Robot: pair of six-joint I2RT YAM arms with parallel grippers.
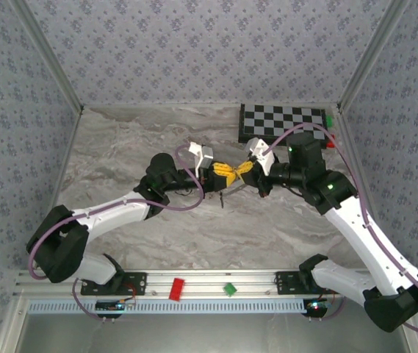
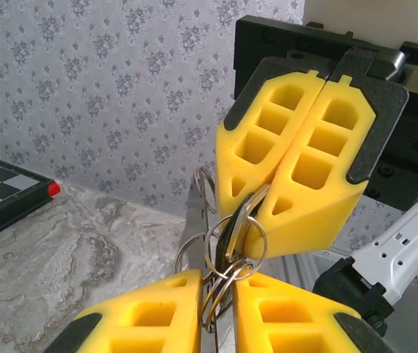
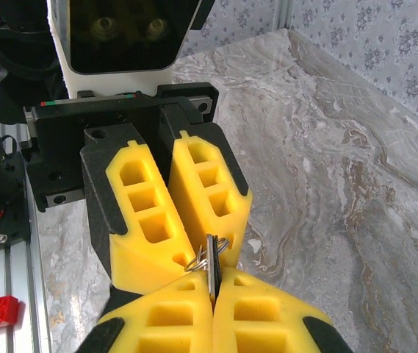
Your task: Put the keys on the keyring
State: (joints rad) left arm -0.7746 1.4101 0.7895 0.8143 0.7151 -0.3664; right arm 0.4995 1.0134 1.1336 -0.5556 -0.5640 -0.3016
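Above the middle of the marble table, my left gripper (image 1: 222,176) and right gripper (image 1: 244,169) meet tip to tip. In the left wrist view, my left gripper (image 2: 220,283) is closed on the keyring (image 2: 230,270), a cluster of thin steel loops that sits in the narrow gap between its yellow fingers. Facing it, my right gripper (image 2: 256,200) is shut on a key (image 2: 239,220) with a black head, which passes through the loops. In the right wrist view, my right gripper (image 3: 212,287) pinches that key (image 3: 211,268) edge-on, touching the keyring (image 3: 195,263) at the tips of the left gripper (image 3: 210,248).
A checkered board (image 1: 282,121) lies at the back right of the table, near the right arm. A red block (image 1: 176,287) and a green block (image 1: 229,289) sit on the rail at the near edge. Patterned walls close in the table on three sides.
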